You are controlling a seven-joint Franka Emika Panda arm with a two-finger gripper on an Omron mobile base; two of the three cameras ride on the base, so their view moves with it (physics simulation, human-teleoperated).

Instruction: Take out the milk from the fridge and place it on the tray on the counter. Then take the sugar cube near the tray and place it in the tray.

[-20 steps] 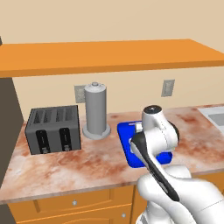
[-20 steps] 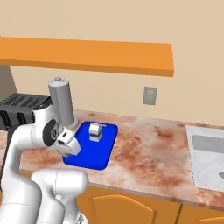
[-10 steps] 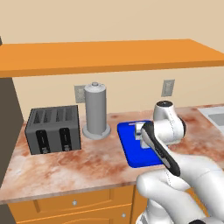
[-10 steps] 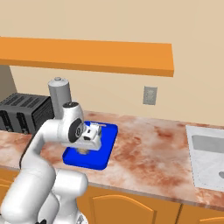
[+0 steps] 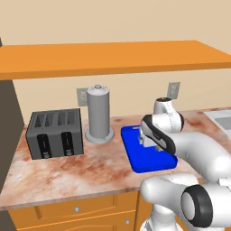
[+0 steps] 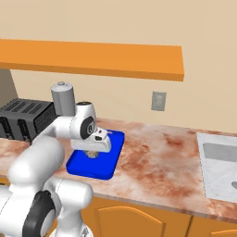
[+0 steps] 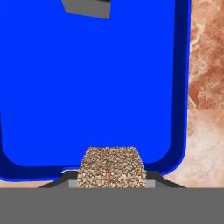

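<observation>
Counter (image 5: 67, 173): reddish-brown/cream marbled top, orange cabinets w/ small round knobs below.
Tray (image 5: 140, 159): bright blue, rounded corners, low rim; flat on counter, right of centre, partly hidden by arm.
Toaster (image 5: 55, 133): dark grey, slots on top; left end of counter, near wall.
Canister (image 5: 99, 114): tall grey cylinder w/ knob lid, upright, between toaster and tray, just beside tray's far left corner.
Wall shelf (image 5: 113, 57): orange, spans wall above counter.
Outlets: one (image 5: 81, 96) behind canister, one (image 5: 173, 89) at right.
Robot arm (image 5: 180, 144): white, dark joints; bends over tray from lower right. Gripper visible over tray.
Sink edge (image 5: 221, 118): far right.
</observation>
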